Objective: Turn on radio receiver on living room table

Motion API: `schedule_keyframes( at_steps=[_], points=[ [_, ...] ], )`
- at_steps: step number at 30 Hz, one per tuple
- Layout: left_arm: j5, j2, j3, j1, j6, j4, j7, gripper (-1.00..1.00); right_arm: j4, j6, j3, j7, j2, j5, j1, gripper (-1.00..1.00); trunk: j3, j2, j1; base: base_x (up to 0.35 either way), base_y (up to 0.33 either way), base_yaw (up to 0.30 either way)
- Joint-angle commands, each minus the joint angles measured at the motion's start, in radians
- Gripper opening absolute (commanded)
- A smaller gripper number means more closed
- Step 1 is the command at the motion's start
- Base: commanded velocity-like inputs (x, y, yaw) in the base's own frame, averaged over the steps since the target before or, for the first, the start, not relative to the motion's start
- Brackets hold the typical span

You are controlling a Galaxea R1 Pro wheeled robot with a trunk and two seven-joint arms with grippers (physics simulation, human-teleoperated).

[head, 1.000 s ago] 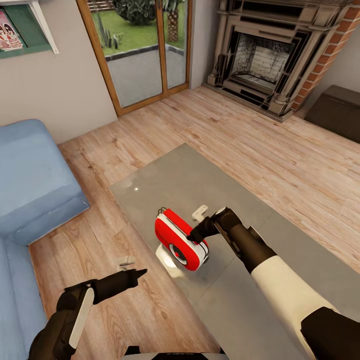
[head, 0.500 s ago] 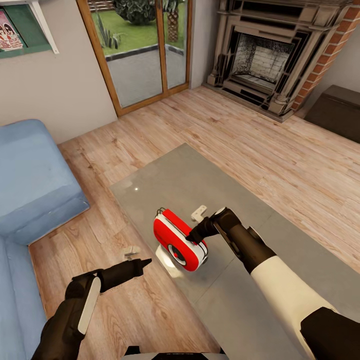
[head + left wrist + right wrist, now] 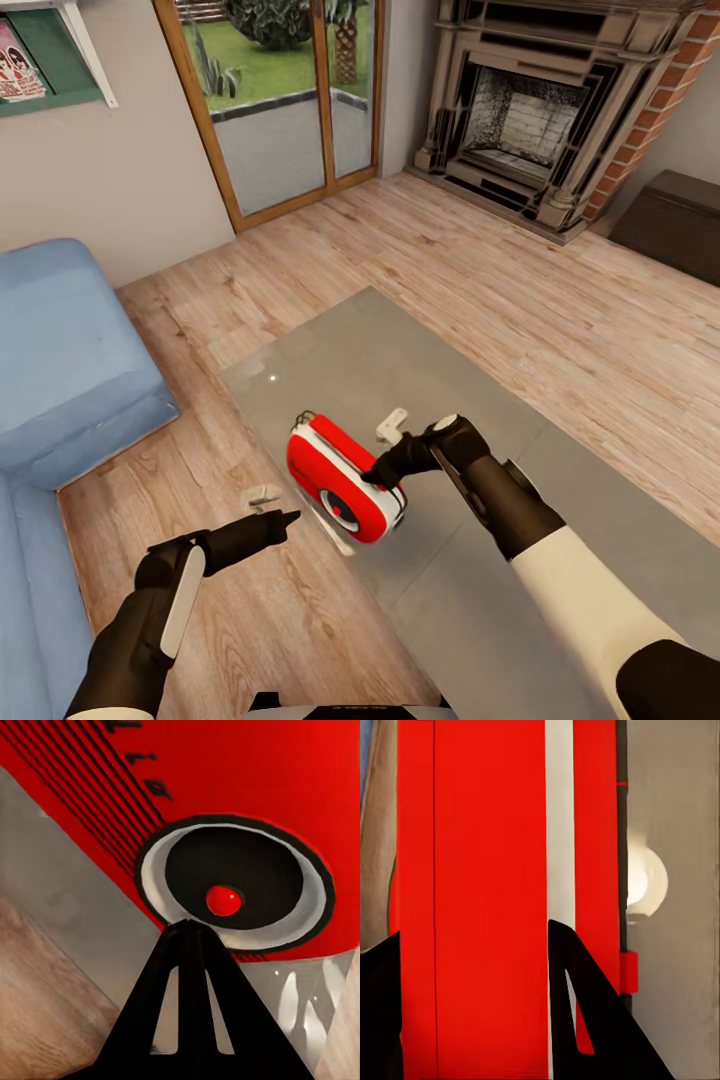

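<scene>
The red radio receiver (image 3: 330, 470) with white trim is held tilted above the grey table (image 3: 400, 360), close to its near left edge. My right gripper (image 3: 378, 474) is shut on the radio's end. In the right wrist view, its dark fingers (image 3: 585, 1020) straddle the red body (image 3: 487, 870). My left gripper (image 3: 288, 517) is shut and hangs over the floor just left of the radio, pointing at its face. The left wrist view has the joined fingertips (image 3: 191, 926) just short of the round dial (image 3: 225, 900), with its small red centre.
A blue sofa (image 3: 70, 370) lies at the left. A wood-framed glass door (image 3: 280, 100) and a brick fireplace (image 3: 530, 110) stand at the back. A dark cabinet (image 3: 675, 225) sits at the far right. Light plank floor (image 3: 480, 270) surrounds the table.
The radio has shifted left towards the table's edge in my right gripper. My left gripper has moved up and closer to the radio's face.
</scene>
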Motion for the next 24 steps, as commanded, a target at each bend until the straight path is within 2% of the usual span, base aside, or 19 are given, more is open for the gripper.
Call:
schedule_keyframes(
  at_steps=[1, 10, 24],
  points=[
    [0.0, 0.0, 0.0, 0.0, 0.0, 0.004, 0.0, -1.0, -0.011, 0.005, 0.0, 0.005, -0.002, -0.008, 0.0, -1.0, 0.0, 0.0, 0.0, 0.0, 0.0, 0.0],
    [-0.004, 0.0, 0.0, 0.0, -0.003, 0.069, 0.0, -1.0, -0.059, 0.06, 0.0, 0.015, -0.005, -0.009, 0.001, -1.0, 0.0, 0.0, 0.0, 0.0, 0.0, 0.0],
    [-0.005, -0.009, -0.006, 0.0, -0.01, 0.077, 0.001, -1.0, -0.069, 0.068, 0.002, 0.022, -0.002, -0.013, 0.001, -1.0, 0.0, 0.0, 0.0, 0.0, 0.0, 0.0]
  ],
)
